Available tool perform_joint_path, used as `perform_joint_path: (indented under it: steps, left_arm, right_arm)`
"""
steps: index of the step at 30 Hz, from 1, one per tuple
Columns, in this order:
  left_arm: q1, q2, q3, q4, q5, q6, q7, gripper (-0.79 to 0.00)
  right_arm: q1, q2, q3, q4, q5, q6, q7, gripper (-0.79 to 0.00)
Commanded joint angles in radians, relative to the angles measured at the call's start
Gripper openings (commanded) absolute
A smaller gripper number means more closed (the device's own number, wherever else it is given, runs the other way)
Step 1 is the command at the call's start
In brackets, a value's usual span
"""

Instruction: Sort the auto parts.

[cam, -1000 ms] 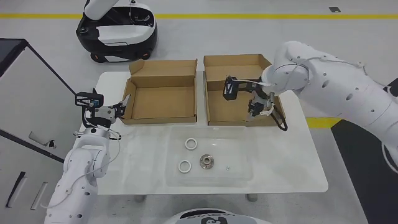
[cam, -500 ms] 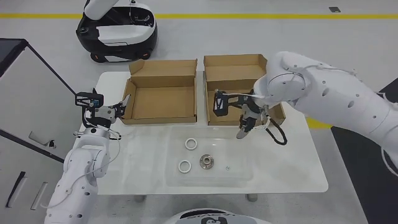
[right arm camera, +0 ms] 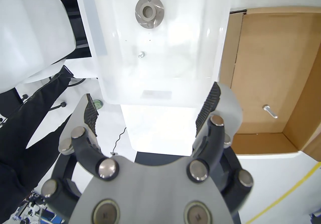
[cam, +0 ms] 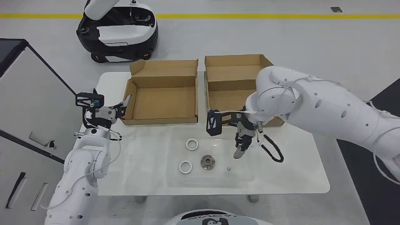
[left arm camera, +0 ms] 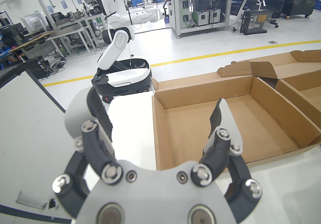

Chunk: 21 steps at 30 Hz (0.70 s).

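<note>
Both grippers are open and hold nothing above the white table (cam: 300, 169).

The left gripper (left arm camera: 155, 95), jaws spread wide, hangs at the table's left edge, just beside the left brown cardboard box (cam: 161, 103). The clear plastic tray (cam: 245, 175) holds a far white ring (cam: 192, 144), a near white ring (cam: 185, 167), a grey metal flanged hub (cam: 207, 161) and a small silver nut (cam: 229, 169). The print on its pale label (right arm camera: 156, 94) is too blurred to read. The right gripper (right arm camera: 151, 90), jaws wide apart, hovers over the tray's right part. A silver bolt (right arm camera: 270, 111) lies in the right brown cardboard box (cam: 226, 99).
</note>
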Motion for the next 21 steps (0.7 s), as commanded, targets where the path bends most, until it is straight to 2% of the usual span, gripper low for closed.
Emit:
perform_joint_path:
  steps: [1, 9, 21]
  left_arm:
    - [0.0, 0.0, 0.0, 0.0, 0.0, 0.0, 0.0, 0.0]
    - [0.0, 0.0, 0.0, 0.0, 0.0, 0.0, 0.0, 0.0]
    - [0.0, 0.0, 0.0, 0.0, 0.0, 0.0, 0.0, 0.0]
  right_arm:
    - [-0.009, -0.003, 0.0, -0.003, -0.009, 0.012, 0.012, 0.0]
    - [-0.051, -0.016, 0.0, -0.011, -0.032, 0.043, 0.043, 0.0]
    - [-0.051, -0.016, 0.0, -0.011, -0.032, 0.043, 0.043, 0.0]
